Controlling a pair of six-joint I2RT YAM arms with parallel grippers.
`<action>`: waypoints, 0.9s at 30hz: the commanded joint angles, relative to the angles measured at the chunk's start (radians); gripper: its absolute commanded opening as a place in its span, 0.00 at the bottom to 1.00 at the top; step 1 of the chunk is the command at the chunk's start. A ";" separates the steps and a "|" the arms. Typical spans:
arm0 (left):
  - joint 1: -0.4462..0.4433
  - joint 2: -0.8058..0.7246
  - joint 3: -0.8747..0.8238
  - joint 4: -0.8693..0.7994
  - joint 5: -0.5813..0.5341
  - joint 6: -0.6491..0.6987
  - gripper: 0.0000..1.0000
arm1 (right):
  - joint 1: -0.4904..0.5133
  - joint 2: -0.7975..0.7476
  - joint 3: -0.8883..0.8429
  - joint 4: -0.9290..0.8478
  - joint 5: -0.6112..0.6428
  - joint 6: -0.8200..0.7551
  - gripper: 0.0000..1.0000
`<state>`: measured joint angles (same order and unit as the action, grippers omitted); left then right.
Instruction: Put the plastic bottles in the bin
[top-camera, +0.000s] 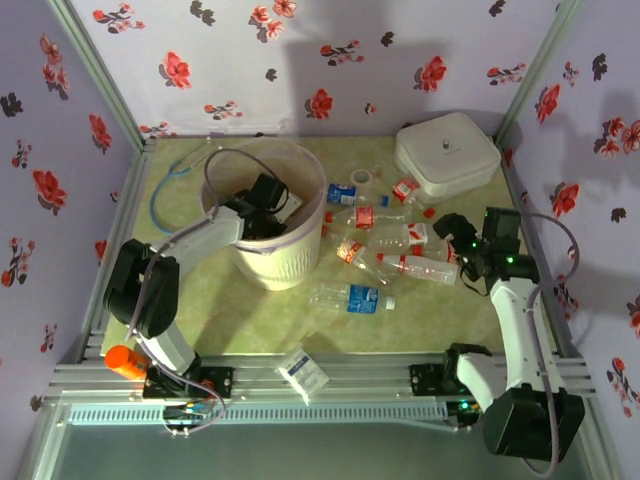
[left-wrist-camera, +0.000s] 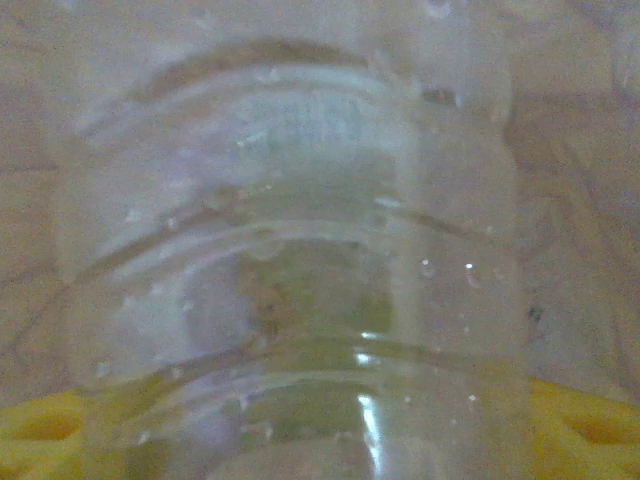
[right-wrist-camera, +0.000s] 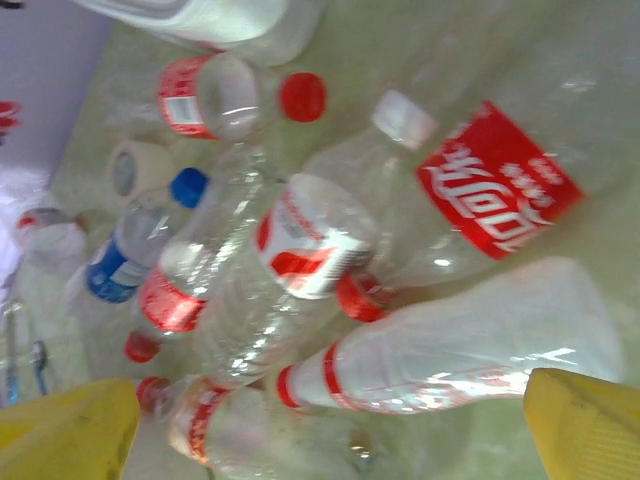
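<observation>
We get dim, even light, soft shadows on the back wall (top-camera: 400, 30); left wrist view defocused, right wrist view motion-blurred.

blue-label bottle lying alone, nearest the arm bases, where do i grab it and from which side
Take the blue-label bottle across its mid-body, by the label, coming straight down. It lies on its side, long axis left to right in the top view, so jaws should close near-to-far. It lies apart from the other bottles, so a grip probably has room.
</observation>
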<state>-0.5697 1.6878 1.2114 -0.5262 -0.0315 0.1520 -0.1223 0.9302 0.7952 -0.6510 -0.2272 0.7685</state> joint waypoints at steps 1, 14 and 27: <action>0.005 -0.020 0.044 -0.062 0.015 0.015 0.82 | -0.022 -0.029 0.022 -0.110 0.092 -0.035 0.99; 0.004 -0.165 0.241 -0.228 -0.021 0.003 1.00 | -0.022 -0.271 -0.319 0.121 0.033 0.445 0.98; -0.019 -0.269 0.358 -0.358 -0.018 0.026 1.00 | -0.020 -0.191 -0.496 0.402 0.032 0.617 0.93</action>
<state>-0.5766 1.4590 1.5368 -0.8276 -0.0414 0.1608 -0.1432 0.6952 0.3042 -0.3656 -0.1867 1.3415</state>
